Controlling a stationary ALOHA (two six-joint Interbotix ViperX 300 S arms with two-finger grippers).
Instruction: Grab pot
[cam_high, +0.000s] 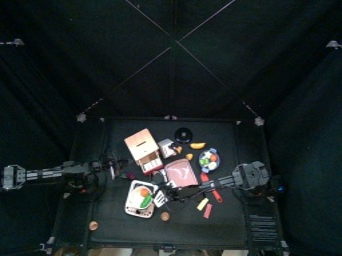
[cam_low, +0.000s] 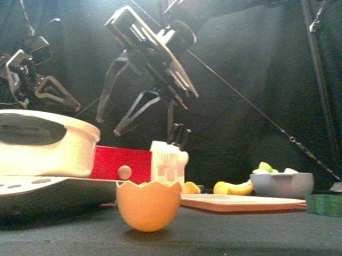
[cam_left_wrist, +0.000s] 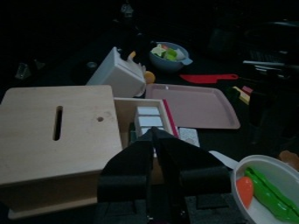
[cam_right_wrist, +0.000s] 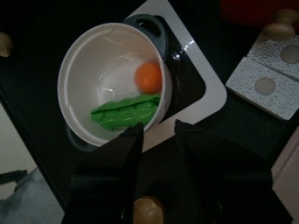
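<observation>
Right gripper (cam_right_wrist: 156, 131) hovers over the white round pot (cam_right_wrist: 117, 83), jaws parted, holding nothing, straddling its near rim. Pot sits lower left of the table in the top view, beside the pink tray (cam_high: 182, 174). Left gripper (cam_left_wrist: 156, 156) rests with jaws closed, empty, near the wooden box (cam_left_wrist: 59, 131).

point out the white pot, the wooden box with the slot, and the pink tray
white pot (cam_right_wrist: 103, 66), right wrist view, inner wall of the bowl
wooden box (cam_left_wrist: 52, 131), left wrist view, top face beside the slot
pink tray (cam_left_wrist: 197, 105), left wrist view, flat middle

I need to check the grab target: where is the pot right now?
The white pot sits at the table's front, left of centre in the top view, beside the pink tray; the right pincer hovers over its rim.
</observation>
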